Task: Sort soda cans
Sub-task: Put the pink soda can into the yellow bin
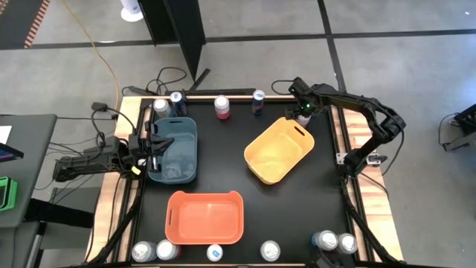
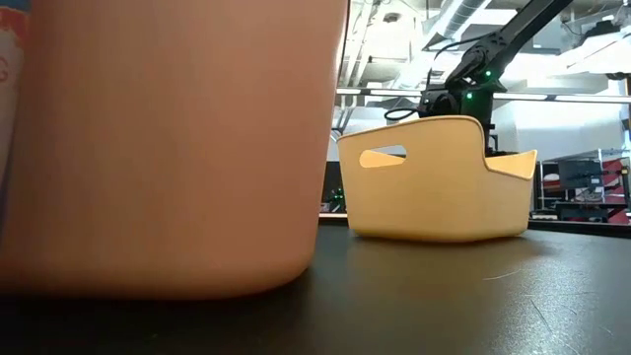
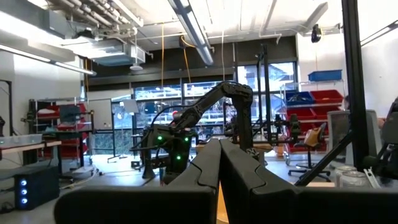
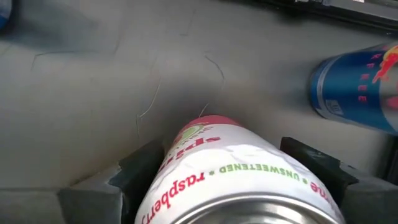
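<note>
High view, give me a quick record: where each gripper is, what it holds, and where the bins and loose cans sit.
right gripper: closed on a raspberry can, at the far corner of the yellow bin
left gripper: shut, empty, at the outer side of the blue bin
orange bin: near side, middle
far edge cans: five, standing
near edge cans: six, standing
</note>
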Controlling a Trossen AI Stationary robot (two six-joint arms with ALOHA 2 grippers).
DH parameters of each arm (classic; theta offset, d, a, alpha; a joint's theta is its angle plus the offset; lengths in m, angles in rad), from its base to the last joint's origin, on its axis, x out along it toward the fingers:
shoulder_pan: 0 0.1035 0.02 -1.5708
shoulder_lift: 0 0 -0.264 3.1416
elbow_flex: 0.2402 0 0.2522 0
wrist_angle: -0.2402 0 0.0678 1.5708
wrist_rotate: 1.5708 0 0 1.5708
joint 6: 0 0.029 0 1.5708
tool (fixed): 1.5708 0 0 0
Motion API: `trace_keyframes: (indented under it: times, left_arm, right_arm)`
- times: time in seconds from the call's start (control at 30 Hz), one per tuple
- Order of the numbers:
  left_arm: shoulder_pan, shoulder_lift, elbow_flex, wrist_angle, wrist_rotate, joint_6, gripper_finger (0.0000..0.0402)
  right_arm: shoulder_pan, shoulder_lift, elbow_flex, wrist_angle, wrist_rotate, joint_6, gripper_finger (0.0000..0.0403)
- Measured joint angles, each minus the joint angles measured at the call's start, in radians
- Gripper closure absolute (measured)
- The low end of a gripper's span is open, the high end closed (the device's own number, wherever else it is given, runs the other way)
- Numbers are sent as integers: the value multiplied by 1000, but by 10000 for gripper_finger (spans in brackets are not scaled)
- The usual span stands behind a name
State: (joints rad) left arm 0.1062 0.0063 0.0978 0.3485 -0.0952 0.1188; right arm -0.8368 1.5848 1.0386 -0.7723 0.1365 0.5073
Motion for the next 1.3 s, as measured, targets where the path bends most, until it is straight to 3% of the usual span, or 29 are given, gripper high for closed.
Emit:
trace_keyframes:
  times: [0.5, 0.9, 1.3]
  left_arm:
    - [0, 0, 0, 0, 0, -2, 399]
    - [0, 0, 0, 0, 0, -2, 399]
    - [0, 0, 0, 0, 0, -2, 399]
  right_arm:
    - [53, -2, 128, -78, 50, -17, 99]
    - [113, -2, 395, -234, 136, -75, 99]
    - [307, -4, 628, -380, 136, -184, 99]
